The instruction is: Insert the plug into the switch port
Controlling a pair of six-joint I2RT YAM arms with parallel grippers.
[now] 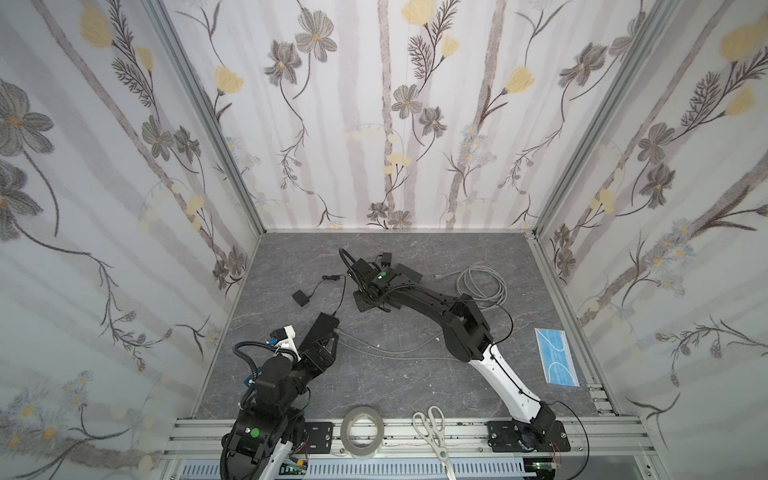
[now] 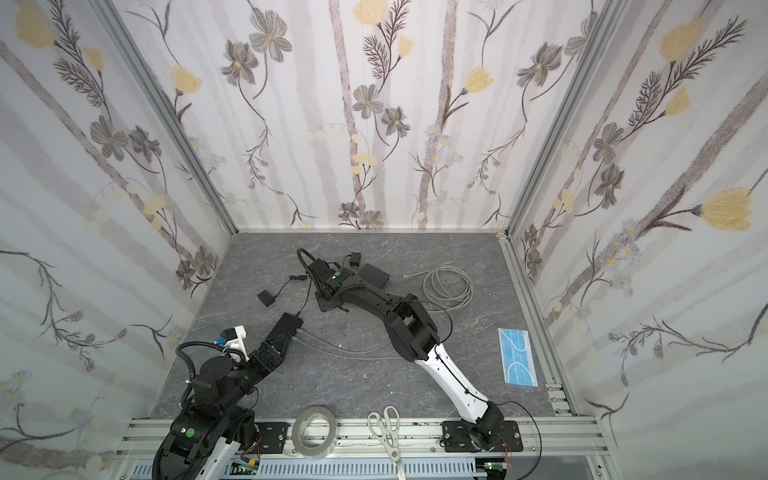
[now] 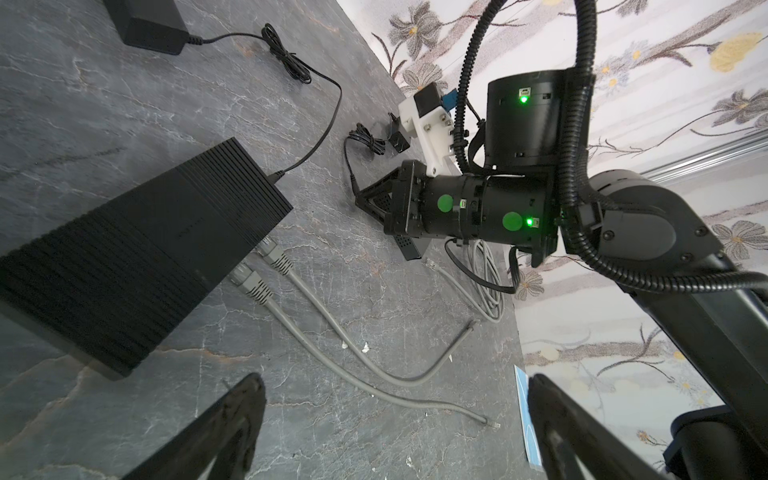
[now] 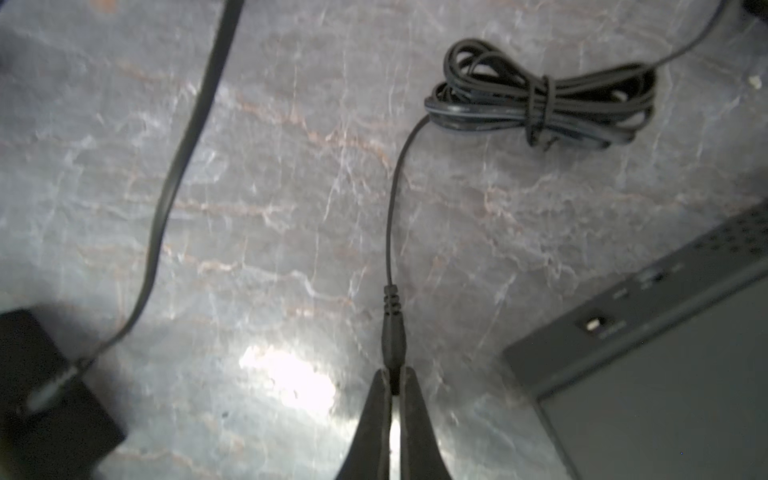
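My right gripper (image 4: 395, 374) is shut on the black barrel plug (image 4: 392, 332), low over the table. The plug's thin cord runs to a tied bundle (image 4: 540, 95) and on to a small adapter (image 1: 385, 259). Beside it lies the flat dark switch (image 4: 665, 374), also seen in a top view (image 1: 409, 272); its side face with small openings faces the gripper. In both top views the right wrist (image 1: 382, 276) hides the fingertips. From the left wrist, the right gripper (image 3: 357, 199) shows with the cord at its tip. My left gripper (image 3: 395, 395) stands open and empty.
A larger ribbed black box (image 3: 145, 249) with two grey cables and a power cord plugged in lies by the left gripper (image 1: 320, 345). Its power brick (image 1: 301, 298) lies beyond. A grey cable coil (image 1: 482, 286), blue mask (image 1: 557, 357), tape roll (image 1: 361, 432) and scissors (image 1: 434, 432) lie around.
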